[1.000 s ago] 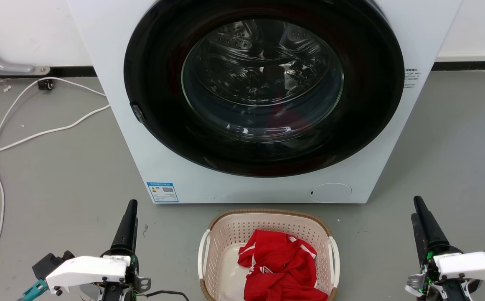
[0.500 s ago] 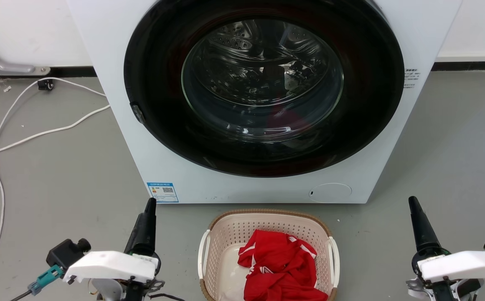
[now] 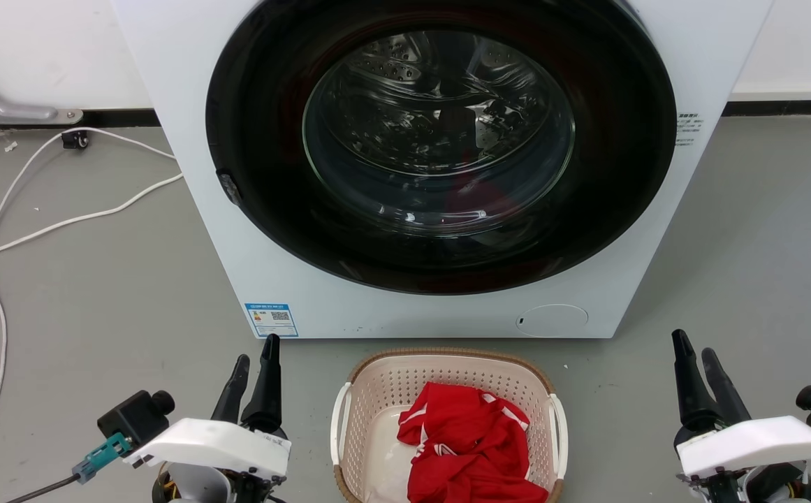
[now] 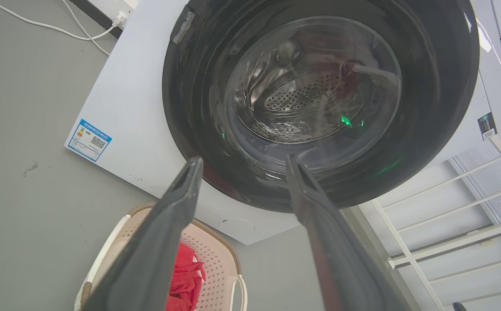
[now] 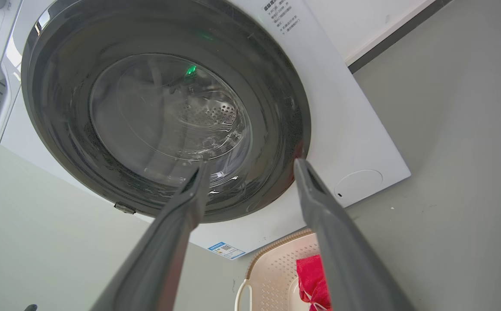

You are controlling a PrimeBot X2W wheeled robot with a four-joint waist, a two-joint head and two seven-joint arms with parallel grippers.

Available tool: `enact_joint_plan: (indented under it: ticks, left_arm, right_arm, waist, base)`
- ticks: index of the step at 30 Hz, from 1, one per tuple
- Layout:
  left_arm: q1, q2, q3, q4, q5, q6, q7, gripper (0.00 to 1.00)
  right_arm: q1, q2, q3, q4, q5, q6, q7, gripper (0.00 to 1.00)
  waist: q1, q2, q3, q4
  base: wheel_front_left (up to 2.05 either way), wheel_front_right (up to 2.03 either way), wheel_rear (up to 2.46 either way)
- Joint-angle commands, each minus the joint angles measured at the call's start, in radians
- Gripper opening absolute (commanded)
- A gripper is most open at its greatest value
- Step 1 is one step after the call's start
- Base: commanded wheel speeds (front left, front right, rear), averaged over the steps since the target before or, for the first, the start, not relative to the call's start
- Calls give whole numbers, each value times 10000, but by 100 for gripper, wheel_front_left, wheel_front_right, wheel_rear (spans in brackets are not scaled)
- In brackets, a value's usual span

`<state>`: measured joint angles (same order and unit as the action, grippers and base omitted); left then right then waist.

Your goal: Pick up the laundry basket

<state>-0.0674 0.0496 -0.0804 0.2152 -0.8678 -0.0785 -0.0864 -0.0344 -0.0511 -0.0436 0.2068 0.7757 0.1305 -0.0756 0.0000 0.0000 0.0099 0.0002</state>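
Resting on the grey floor [image 3: 98,300] just before the white washer [image 3: 237,272], the laundry basket [image 3: 391,391] is seen upright, with a red garment [image 3: 468,447] heaped inside it. The left claw [image 3: 256,351] is held near the basket's left side and the right claw [image 3: 693,344] well apart on its right, neither touching it. Both claws are released, their dark fingers spread apart with nothing gripped between them, and are pointed toward the washer's round glass door [image 3: 440,140].
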Motion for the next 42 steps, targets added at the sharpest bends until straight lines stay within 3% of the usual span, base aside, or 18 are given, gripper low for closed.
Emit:
enact_joint_plan:
  ticks: [1, 20, 42]
  left_arm:
    - [-182, 29, -34, -98, 278, 21, -98, 100]
    - [-243, 25, -427, -44, 3080, 346, -634, 100]
    - [-207, 19, -814, 211, 5138, 594, -1156, 100]
  right_arm:
    - [-22, -15, -25, -170, -371, 2, -44, 100]
    - [304, -8, -73, -866, -2992, 1, 58, 100]
    - [689, -1, 46, -1193, -4818, 2, 214, 100]
  waist:
    - [0, 0, 3, 2]
    - [0, 0, 29, 4]
    - [0, 0, -31, 16]
  base:
    - [0, 0, 0]
    - [0, 0, 0]
    - [0, 0, 0]
